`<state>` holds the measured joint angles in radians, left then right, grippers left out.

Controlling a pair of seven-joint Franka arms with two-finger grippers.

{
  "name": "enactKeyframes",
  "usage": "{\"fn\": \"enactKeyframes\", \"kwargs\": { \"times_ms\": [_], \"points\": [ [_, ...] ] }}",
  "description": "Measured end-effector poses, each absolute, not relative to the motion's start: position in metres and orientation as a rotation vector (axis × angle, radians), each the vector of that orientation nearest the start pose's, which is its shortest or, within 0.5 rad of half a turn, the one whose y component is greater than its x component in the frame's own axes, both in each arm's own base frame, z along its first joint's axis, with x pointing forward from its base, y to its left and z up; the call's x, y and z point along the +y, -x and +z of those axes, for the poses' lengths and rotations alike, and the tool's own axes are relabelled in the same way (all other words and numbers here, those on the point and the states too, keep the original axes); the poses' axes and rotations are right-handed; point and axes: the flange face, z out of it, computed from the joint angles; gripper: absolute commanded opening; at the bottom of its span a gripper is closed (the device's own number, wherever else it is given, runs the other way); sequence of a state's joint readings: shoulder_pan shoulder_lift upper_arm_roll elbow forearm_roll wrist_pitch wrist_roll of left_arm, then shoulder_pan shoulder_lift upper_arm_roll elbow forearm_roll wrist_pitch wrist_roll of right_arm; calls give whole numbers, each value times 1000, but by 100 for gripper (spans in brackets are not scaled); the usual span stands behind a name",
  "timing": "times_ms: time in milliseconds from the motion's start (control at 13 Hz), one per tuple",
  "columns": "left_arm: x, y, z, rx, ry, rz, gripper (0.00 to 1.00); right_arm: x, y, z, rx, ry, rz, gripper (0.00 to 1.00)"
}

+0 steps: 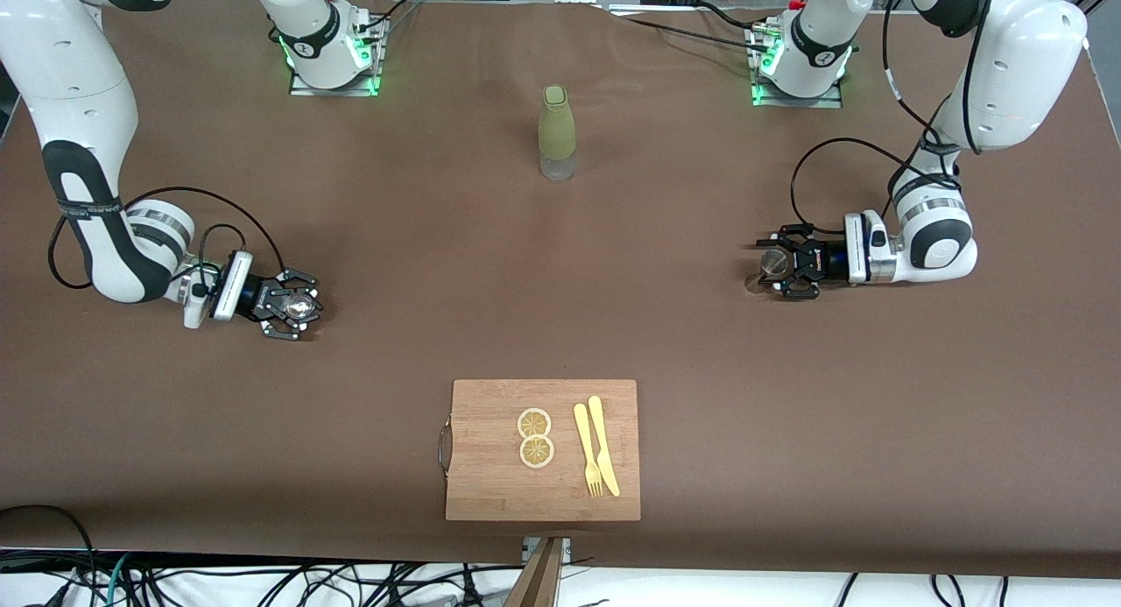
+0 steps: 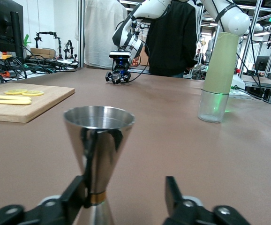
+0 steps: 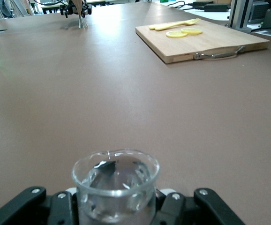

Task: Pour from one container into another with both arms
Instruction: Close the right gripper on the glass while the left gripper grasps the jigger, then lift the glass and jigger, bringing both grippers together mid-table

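Note:
My left gripper [image 1: 775, 264] rests low on the table toward the left arm's end, open around a steel jigger [image 1: 772, 261]. In the left wrist view the jigger [image 2: 99, 136] stands upright against one finger [image 2: 79, 192], and a gap separates it from the other finger. My right gripper [image 1: 300, 307] is low on the table toward the right arm's end, shut on a small clear glass cup [image 1: 299, 307]. In the right wrist view the cup [image 3: 116, 183] stands upright between the fingers and looks empty.
A tall pale green bottle [image 1: 557, 134] with a clear base stands mid-table near the arm bases. A wooden cutting board [image 1: 490, 414] with a metal handle lies near the front edge. On it are two lemon slices [image 1: 535, 436], a yellow knife and a fork [image 1: 595, 449].

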<state>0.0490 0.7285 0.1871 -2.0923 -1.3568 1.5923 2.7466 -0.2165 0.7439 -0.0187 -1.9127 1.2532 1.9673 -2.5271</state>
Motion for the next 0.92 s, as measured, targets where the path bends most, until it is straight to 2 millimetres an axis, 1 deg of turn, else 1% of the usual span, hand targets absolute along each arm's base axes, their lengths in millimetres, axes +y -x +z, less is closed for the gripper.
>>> {"fn": "enactKeyframes", "kwargs": {
  "times_ms": [154, 231, 385, 615, 769, 846, 923],
  "points": [
    [20, -486, 76, -1290, -1405, 1032, 39, -67, -572, 98, -1390, 1745, -974, 16],
    [20, -486, 76, -1292, -1404, 1033, 24, -65, -577, 104, -1385, 1746, -981, 16],
    [20, -487, 77, -1296, -1401, 1037, 0, -65, -584, 118, -1366, 1762, -998, 16],
    [20, -487, 77, -1297, -1399, 1039, 0, -66, -595, 139, -1325, 1792, -1074, 16],
    [19, -487, 77, -1296, -1396, 1036, 0, -59, -601, 150, -1312, 1799, -1115, 16],
    [14, -488, 78, -1291, -1387, 1031, 0, -56, -604, 155, -1311, 1798, -1128, 16],
    [2, -490, 79, -1283, -1368, 1027, 0, -51, -607, 161, -1306, 1794, -1146, 16]
  ]
}}
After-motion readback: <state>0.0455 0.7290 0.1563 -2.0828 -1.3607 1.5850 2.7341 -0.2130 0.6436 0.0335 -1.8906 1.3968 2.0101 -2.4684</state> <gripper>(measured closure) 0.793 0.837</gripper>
